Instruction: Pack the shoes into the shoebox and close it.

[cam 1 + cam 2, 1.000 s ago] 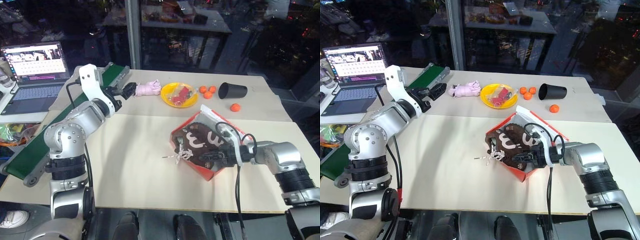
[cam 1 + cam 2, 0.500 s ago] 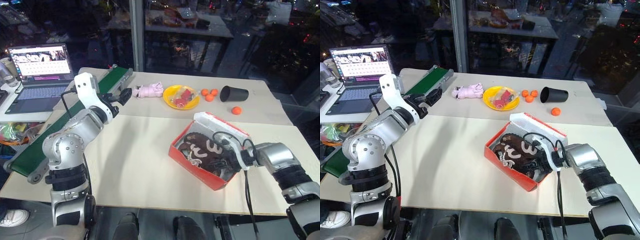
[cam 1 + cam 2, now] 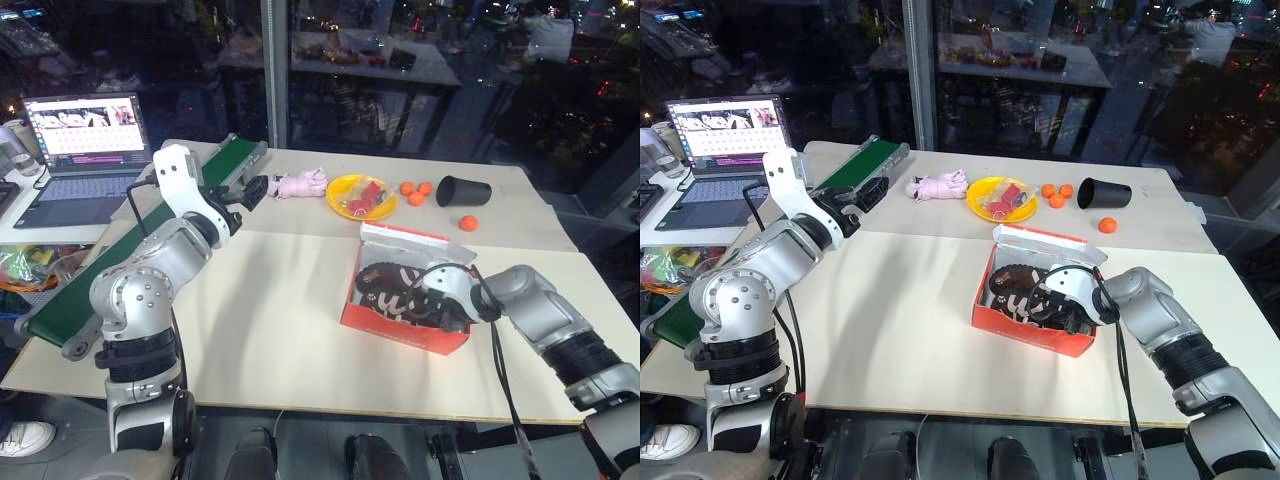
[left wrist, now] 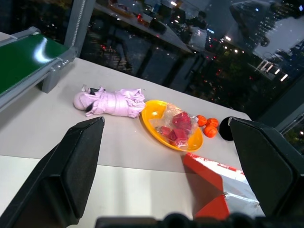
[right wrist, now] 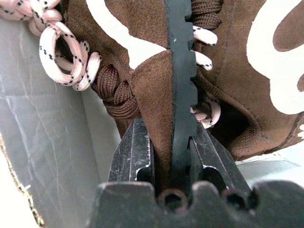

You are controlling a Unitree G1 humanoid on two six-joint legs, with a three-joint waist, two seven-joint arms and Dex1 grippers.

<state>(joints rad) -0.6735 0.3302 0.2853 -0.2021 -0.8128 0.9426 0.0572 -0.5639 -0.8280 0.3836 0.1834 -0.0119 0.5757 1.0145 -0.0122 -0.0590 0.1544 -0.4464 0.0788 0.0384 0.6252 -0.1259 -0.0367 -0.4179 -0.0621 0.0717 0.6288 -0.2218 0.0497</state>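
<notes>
The red shoebox (image 3: 398,324) stands open on the table right of centre, its lid (image 3: 410,241) raised at the far side. Both dark brown shoes (image 3: 388,290) with pale laces lie inside it. My right gripper (image 3: 447,311) reaches down into the box's right end. In the right wrist view its fingers (image 5: 180,90) pinch a brown suede flap of a shoe (image 5: 152,80) next to the white inner wall (image 5: 52,156). My left gripper (image 3: 254,189) hovers open and empty over the far left of the table, well away from the box.
A pink plush toy (image 3: 301,183), a yellow bowl (image 3: 361,197) of wrapped red items, four oranges (image 3: 415,191), and a black cup (image 3: 462,190) on its side line the far edge. A green conveyor (image 3: 52,306) and a laptop (image 3: 85,128) stand at left.
The right gripper has rolled and sunk with the shoe into the box. The box has swung round squarer to the table edge, and the lace hanging over its rim is now inside. The left arm held still.
</notes>
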